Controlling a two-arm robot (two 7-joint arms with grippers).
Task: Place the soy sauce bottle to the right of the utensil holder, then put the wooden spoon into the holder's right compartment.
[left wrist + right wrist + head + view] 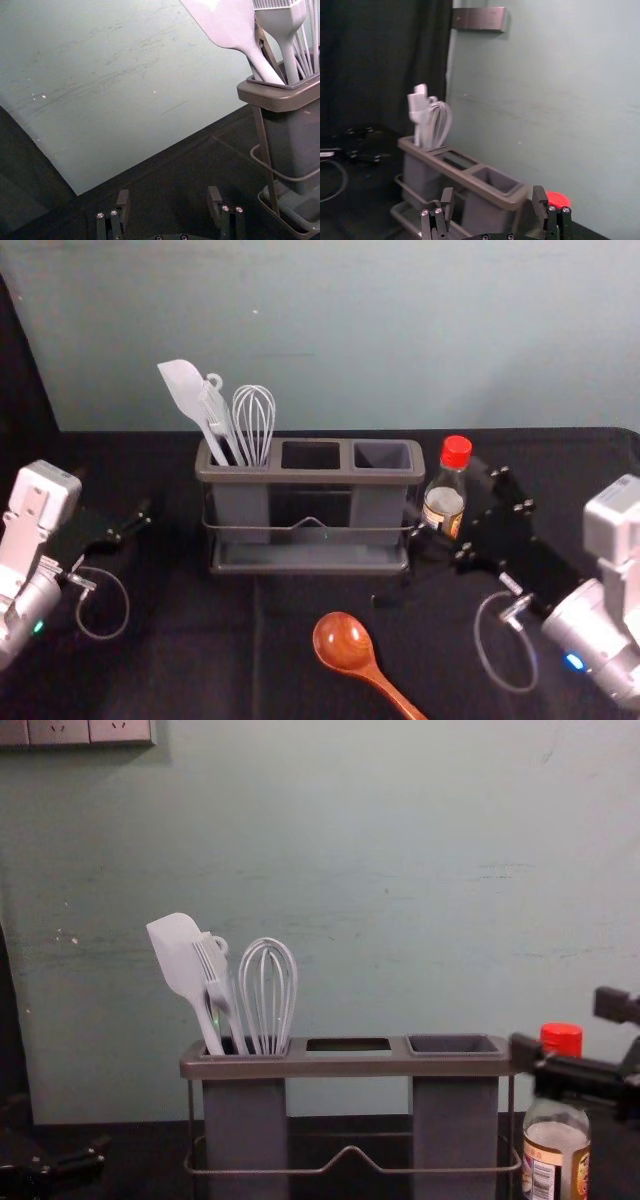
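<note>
- soy sauce bottle (445,505): upright on the table, just beside the utensil holder (330,478) at its right end; placement looks done, by judgement.
- right gripper (493,194): by the bottle, fingers spread, nothing grasped; in the chest view a finger crosses in front of the bottle.
- left gripper (169,194): idle left of the holder, fingers apart, holding nothing.
- wooden spoon (344,641): lying in front of the holder, ungrasped; likely next after the right arm backs off.
- risk 1: a sideways or early swing could catch the red cap (561,1039) and tip the bottle.
- risk 2: a low sweep could snag the wire rail (350,1151) and drag the holder.
- risk 3: a poorly angled spoon could strike the rim of the right compartment (382,455).
</note>
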